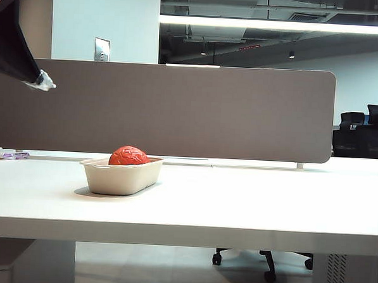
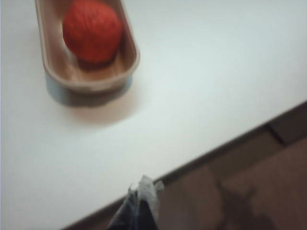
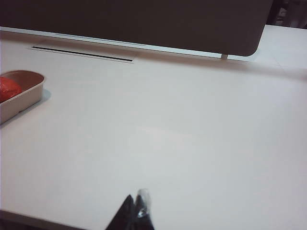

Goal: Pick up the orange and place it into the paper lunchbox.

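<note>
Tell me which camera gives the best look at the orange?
The left wrist view: it looks down on the orange lying whole inside the paper lunchbox, though slightly blurred. The exterior view shows only its top above the rim. The right wrist view catches a red sliver at the picture's edge.

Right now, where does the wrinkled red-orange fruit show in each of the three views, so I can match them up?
Exterior view: the wrinkled red-orange fruit sits left of centre, inside the beige pulp-paper tray.
Left wrist view: near the top left corner, in the tray, away from the closed left gripper.
Right wrist view: only a sliver at the left edge; the shut right gripper is far off.
Shared landmark: the tray.
</note>
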`<move>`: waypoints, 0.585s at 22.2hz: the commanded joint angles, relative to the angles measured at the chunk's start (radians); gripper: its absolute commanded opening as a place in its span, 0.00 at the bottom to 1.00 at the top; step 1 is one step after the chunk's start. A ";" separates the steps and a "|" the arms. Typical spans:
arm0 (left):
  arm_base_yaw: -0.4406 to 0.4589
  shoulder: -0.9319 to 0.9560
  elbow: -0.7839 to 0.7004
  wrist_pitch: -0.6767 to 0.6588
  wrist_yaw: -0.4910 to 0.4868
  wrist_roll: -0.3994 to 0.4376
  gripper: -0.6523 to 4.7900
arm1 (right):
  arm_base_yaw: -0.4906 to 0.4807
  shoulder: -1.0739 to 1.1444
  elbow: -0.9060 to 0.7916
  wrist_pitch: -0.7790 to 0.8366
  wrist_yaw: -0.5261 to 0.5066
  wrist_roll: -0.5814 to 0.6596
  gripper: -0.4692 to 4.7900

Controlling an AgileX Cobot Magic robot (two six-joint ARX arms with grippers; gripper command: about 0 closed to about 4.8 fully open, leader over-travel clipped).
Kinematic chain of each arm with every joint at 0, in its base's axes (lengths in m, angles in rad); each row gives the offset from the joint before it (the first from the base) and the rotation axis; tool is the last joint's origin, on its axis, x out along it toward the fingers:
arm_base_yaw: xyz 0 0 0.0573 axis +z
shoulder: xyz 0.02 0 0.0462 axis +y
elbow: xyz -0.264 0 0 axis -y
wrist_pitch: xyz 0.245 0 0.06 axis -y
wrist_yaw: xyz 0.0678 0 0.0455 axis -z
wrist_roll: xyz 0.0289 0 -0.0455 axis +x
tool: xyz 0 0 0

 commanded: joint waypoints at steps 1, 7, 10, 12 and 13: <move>0.000 -0.076 -0.095 0.167 -0.039 -0.003 0.11 | 0.001 -0.001 0.005 0.014 -0.002 0.000 0.09; 0.001 -0.279 -0.344 0.446 -0.050 -0.003 0.11 | 0.001 -0.001 0.005 0.014 -0.002 0.001 0.09; 0.004 -0.378 -0.404 0.449 -0.121 -0.003 0.11 | 0.001 -0.001 0.005 0.014 -0.002 0.001 0.09; 0.033 -0.433 -0.432 0.448 -0.134 -0.003 0.11 | 0.001 -0.001 0.005 0.014 -0.002 0.000 0.09; 0.048 -0.449 -0.439 0.446 -0.133 -0.003 0.11 | 0.001 -0.001 0.005 0.014 -0.002 0.001 0.09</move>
